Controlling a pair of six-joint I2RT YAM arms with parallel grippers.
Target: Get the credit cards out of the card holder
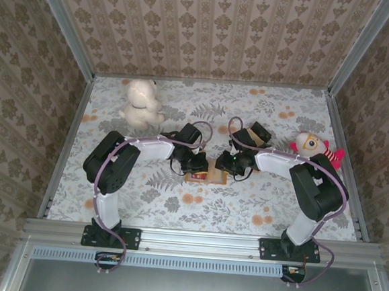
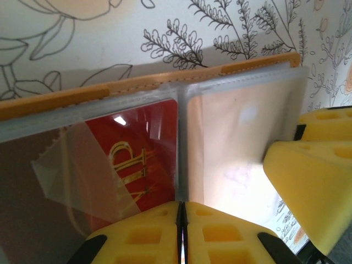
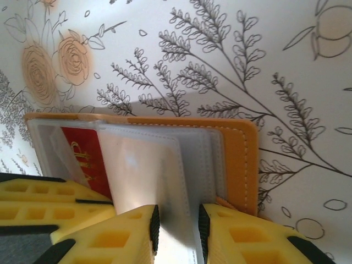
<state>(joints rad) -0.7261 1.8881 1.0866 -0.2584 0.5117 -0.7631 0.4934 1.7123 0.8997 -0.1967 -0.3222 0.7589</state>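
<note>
The card holder (image 1: 207, 177) lies open on the floral table between both grippers, its orange-tan rim (image 2: 110, 91) (image 3: 242, 159) around clear pocket pages. One red credit card with gold "VIP" lettering (image 2: 143, 157) (image 3: 82, 154) sits inside a left-hand pocket. My left gripper (image 1: 196, 167) (image 2: 182, 220) is shut, its tips at the holder's near edge where the page seam runs in; a pinch cannot be made out. My right gripper (image 1: 226, 166) (image 3: 177, 225) has its jaws a narrow gap apart with several clear pages between them. Its yellow fingers (image 2: 308, 176) show in the left wrist view.
A white plush toy (image 1: 140, 104) sits at the back left. A doll with red limbs (image 1: 312, 145) lies at the right, and a brown block (image 1: 252, 135) is just behind the right gripper. Patterned walls enclose the table on three sides.
</note>
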